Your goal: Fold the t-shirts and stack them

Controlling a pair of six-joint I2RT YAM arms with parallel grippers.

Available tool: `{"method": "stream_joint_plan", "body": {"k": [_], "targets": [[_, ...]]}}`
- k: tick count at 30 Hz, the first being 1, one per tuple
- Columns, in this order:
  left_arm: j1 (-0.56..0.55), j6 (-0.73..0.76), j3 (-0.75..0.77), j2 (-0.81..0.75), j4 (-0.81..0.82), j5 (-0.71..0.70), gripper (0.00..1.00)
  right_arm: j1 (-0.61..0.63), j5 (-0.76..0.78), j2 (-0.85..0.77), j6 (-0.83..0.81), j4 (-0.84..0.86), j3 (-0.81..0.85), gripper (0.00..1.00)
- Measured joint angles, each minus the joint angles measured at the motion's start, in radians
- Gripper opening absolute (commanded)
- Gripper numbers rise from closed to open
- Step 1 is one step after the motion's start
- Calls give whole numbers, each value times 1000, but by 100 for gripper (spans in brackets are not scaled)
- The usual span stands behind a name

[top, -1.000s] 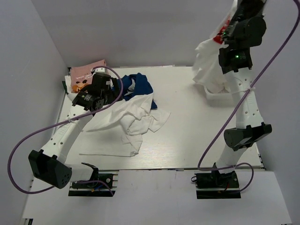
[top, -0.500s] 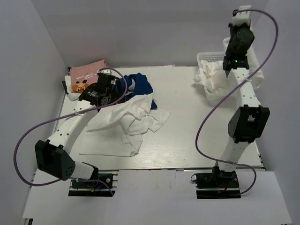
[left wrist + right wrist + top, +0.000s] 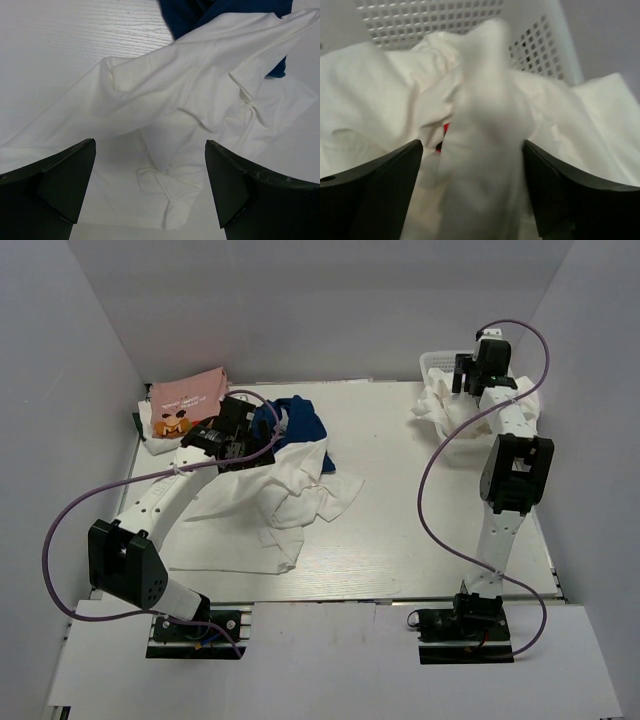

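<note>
A crumpled white t-shirt (image 3: 285,498) lies spread over the left half of the table, overlapping a navy blue t-shirt (image 3: 303,420) behind it. A folded pink t-shirt (image 3: 185,400) with a cartoon print sits at the back left corner. My left gripper (image 3: 240,435) hovers open over the white t-shirt (image 3: 200,95), with nothing between its fingers. My right gripper (image 3: 470,372) stands open over the basket. A blurred fold of another white t-shirt (image 3: 485,125) hangs between its jaws, and a small red mark (image 3: 445,129) shows beside it.
The white mesh basket (image 3: 447,362) stands at the back right corner, with white cloth (image 3: 440,405) spilling over its left and right sides. Its mesh wall (image 3: 420,15) fills the top of the right wrist view. Grey walls close in the table at the left, back and right.
The right arm came down from high above the basket with the white t-shirt, and its jaws have opened. The left gripper shifted slightly right, towards the navy t-shirt.
</note>
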Motion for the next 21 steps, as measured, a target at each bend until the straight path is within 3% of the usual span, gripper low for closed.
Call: {"method": "stream_joint_plan", "body": {"k": [4, 9, 14, 17, 21], "targets": [[0, -2, 0, 0, -11, 11, 100, 17, -109, -53, 25, -126, 38, 90], [0, -23, 0, 0, -28, 14, 100, 124, -216, -325, 26, -132, -60, 90], [2, -82, 0, -11, -85, -35, 100, 441, -269, -525, -14, -57, -194, 90], [8, -122, 3, -36, -146, -102, 100, 657, -278, -515, -31, -21, -290, 90], [22, -177, 40, -56, -256, -180, 100, 853, -291, -421, -39, -16, -425, 90]]}}
